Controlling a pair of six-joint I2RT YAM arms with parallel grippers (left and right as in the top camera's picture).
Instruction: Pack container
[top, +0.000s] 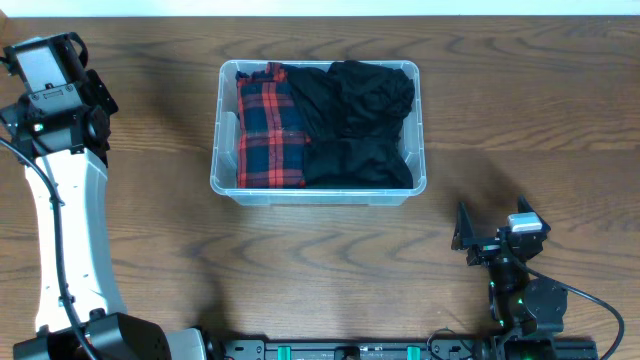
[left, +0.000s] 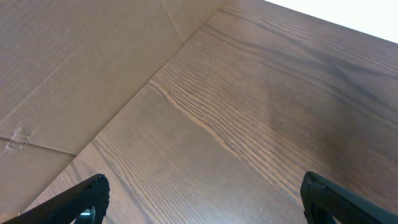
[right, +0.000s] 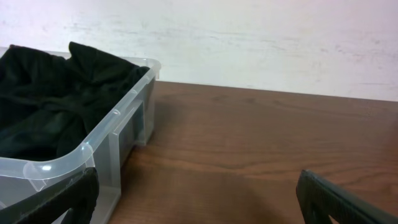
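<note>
The clear plastic container (top: 316, 194) stands on the wooden table at centre. Inside it, a red plaid garment (top: 270, 130) lies on the left and black garments (top: 360, 120) fill the right. My left gripper (top: 60, 50) is at the table's far left corner, well away from the container; in the left wrist view it (left: 202, 193) is open over bare wood. My right gripper (top: 492, 222) is open and empty low over the table, in front of and to the right of the container. The right wrist view shows the open jaws (right: 199, 193), the container's corner (right: 87, 149) and the black fabric (right: 50, 99).
A brown cardboard surface (left: 74, 74) lies beyond the table's edge by the left gripper. A white wall (right: 261, 43) stands behind the table. Bare wood (top: 520, 110) lies to the right of the container.
</note>
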